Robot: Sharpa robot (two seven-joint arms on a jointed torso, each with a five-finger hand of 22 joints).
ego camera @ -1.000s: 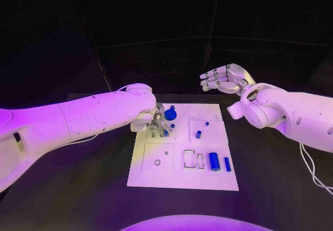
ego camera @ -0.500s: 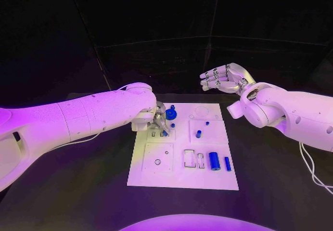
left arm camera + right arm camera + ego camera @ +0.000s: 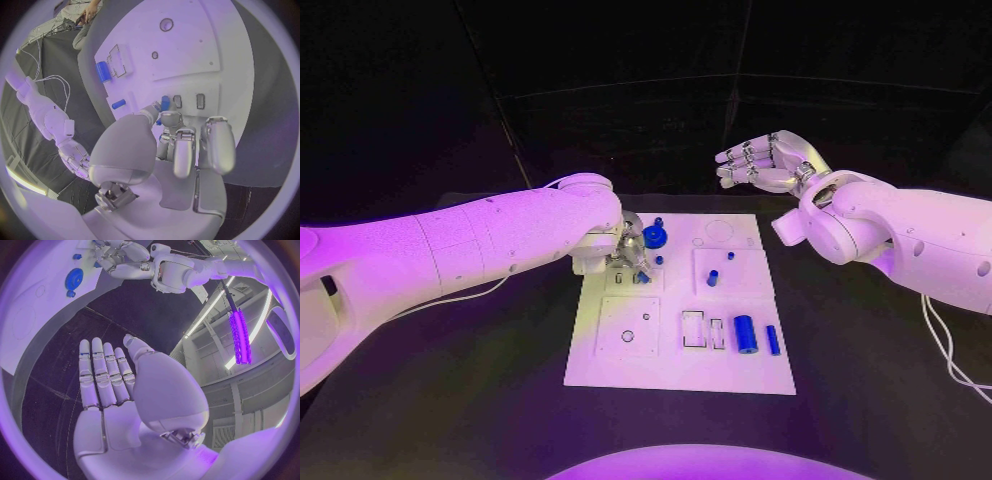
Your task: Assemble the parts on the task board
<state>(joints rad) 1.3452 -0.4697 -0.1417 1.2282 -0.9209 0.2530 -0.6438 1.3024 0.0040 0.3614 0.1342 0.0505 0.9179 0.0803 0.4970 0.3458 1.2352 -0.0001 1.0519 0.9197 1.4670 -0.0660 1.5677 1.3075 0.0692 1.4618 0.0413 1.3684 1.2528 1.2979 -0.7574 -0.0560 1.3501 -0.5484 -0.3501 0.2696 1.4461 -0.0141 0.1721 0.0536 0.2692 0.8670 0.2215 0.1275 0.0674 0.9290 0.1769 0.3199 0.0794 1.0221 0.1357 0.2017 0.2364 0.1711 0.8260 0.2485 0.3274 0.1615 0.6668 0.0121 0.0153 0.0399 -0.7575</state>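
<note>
The task board [image 3: 678,350] lies in the middle of the black worktop [image 3: 459,390]. The left hand [image 3: 626,253] is down at the board's far left part, its fingers [image 3: 167,121] pinching a small blue part [image 3: 164,103] over a row of two small slots [image 3: 188,101]. The right hand [image 3: 764,162] is raised beyond the board's far right corner — fingers straight, side by side, holding nothing. Other blue parts on the board: one round gear-like disc [image 3: 655,238], one thick cylinder [image 3: 746,335] with one thin rod [image 3: 773,341] just beside it, and three short pegs [image 3: 713,279].
</note>
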